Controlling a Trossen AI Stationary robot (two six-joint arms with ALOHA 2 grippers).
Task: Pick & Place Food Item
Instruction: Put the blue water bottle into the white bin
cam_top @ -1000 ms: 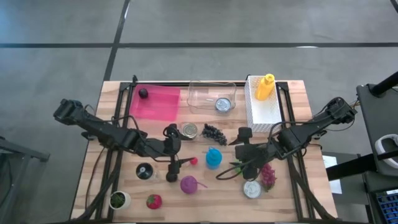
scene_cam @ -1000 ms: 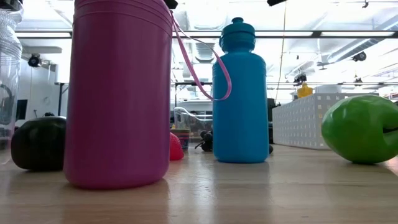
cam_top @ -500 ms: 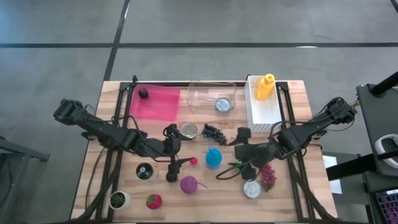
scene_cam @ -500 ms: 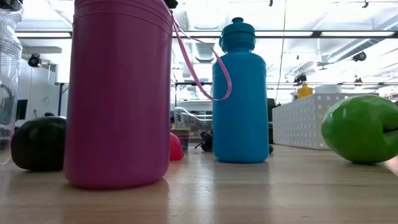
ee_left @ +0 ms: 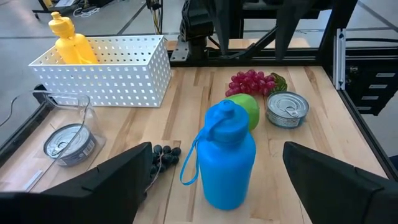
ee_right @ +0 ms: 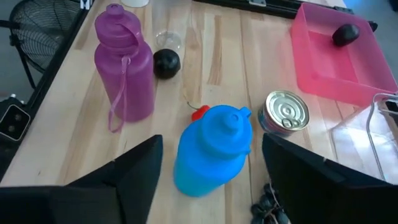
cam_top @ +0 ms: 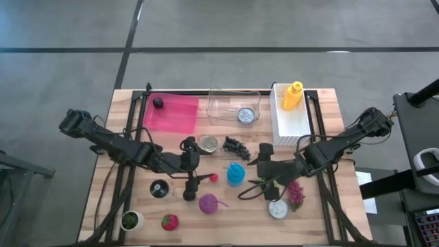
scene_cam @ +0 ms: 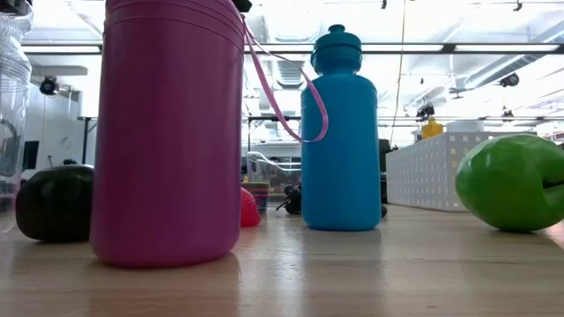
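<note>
Right gripper point(cam_top: 263, 165) nearer blue bottle point(cam_top: 235, 173), open; left gripper point(cam_top: 188, 167) open.

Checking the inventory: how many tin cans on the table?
3. One tin can sits in the clear container at; one stands beside the black grapes at; one lies by the red grapes at. None looks hidden.

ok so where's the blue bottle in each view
high view: blue bottle at table centre, between both grippers.
low view: upright, right of the purple bottle.
left wrist view: centre foreground, green apple behind.
right wrist view: lower centre.
Shared landmark: the black grapes.
</note>
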